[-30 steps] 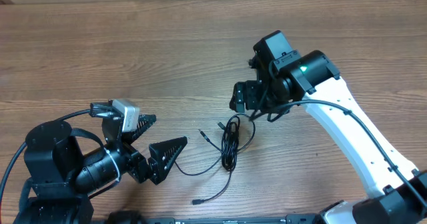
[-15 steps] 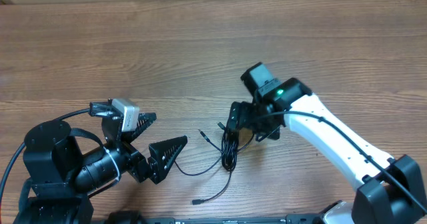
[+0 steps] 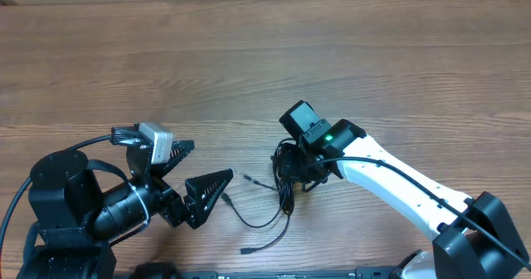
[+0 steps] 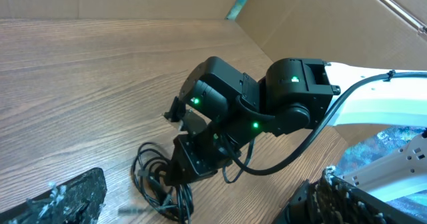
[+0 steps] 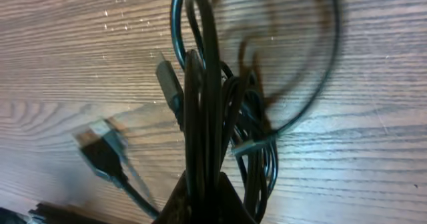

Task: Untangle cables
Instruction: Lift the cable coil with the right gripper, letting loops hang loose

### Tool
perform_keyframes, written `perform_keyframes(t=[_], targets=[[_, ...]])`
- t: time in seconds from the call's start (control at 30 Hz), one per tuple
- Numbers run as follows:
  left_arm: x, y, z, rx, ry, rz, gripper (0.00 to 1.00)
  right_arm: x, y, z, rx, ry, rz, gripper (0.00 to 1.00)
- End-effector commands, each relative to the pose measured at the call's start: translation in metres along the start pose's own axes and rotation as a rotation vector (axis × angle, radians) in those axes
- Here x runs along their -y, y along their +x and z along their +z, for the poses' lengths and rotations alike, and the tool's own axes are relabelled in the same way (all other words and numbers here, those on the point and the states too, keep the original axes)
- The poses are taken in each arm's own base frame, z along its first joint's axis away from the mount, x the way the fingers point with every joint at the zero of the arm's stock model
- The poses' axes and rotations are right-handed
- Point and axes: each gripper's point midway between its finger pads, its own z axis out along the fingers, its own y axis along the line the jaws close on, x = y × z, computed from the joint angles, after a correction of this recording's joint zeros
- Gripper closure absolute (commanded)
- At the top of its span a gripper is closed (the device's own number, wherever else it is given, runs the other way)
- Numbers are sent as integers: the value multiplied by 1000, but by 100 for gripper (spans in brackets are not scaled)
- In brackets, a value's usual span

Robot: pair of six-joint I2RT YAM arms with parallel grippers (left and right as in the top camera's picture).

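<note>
The cables lie as a thin black tangle at the table's middle front, and loose plug ends trail to the left and front. My right gripper is down on the top of the bundle. In the right wrist view it is shut on several strands of the cables, with a flat plug hanging to the left. My left gripper stands open just left of the tangle and holds nothing. In the left wrist view the cables lie between its wide-apart fingers, under the right wrist.
The wooden table stretches bare to the back and left. A cardboard wall rises behind the table. The white right arm reaches in from the lower right. The left arm's base fills the lower left corner.
My right gripper has moved left and down onto the cable bundle and shut on it. The bundle has barely moved, and its loose ends have shifted slightly. The left arm has not moved.
</note>
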Motion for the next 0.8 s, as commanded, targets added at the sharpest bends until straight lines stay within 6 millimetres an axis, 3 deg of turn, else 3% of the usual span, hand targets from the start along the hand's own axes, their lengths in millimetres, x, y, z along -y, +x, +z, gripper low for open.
perform_keyframes(t=[0.0, 0.17, 0.33, 0.6, 0.77], targets=[[2, -1, -1, 6, 8, 1, 0, -3, -3, 2, 13, -11, -64, 96], [2, -1, -1, 6, 8, 0, 0, -11, -9, -1, 43, -38, -202, 96], [2, -1, -1, 6, 7, 0, 0, -32, -21, -19, 95, -77, -336, 96], [-15, -2, -2, 12, -87, 15, 0, -70, -35, -79, 196, -142, -458, 96], [-17, -3, -2, 9, -104, 102, 0, -78, -30, -113, 211, -143, -534, 96]])
